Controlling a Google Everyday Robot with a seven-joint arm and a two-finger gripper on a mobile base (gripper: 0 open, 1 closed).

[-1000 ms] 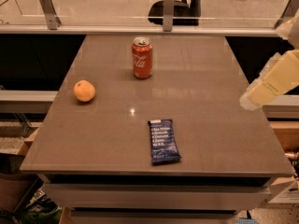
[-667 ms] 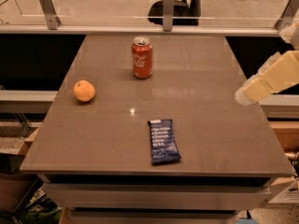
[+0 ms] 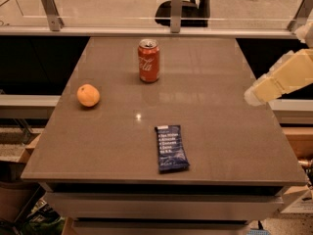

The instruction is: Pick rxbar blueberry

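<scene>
The brown table (image 3: 225, 146) fills most of the view. At its right edge a pale arm (image 3: 293, 72) reaches in, ending in the gripper (image 3: 254, 96), which hangs above the right rim, well apart from everything on the surface. It carries nothing, but its opening cannot be told from this angle. A red soda can (image 3: 148, 61) stands upright toward the far side. The rxbar blueberry (image 3: 171, 148) lies flat near the front edge, about mid-width, with its long axis running roughly front to back. A round orange (image 3: 88, 95) sits far off to the left. The likely trouble is the bar itself. It is thin, glossy and flush with the tabletop, so a descent that stops short or lands off-centre could close on air or skid the wrapper toward the front edge. Compared with a second ago, the gripper has edged slightly inward over the table, and the can, bar and orange have not moved.
</scene>
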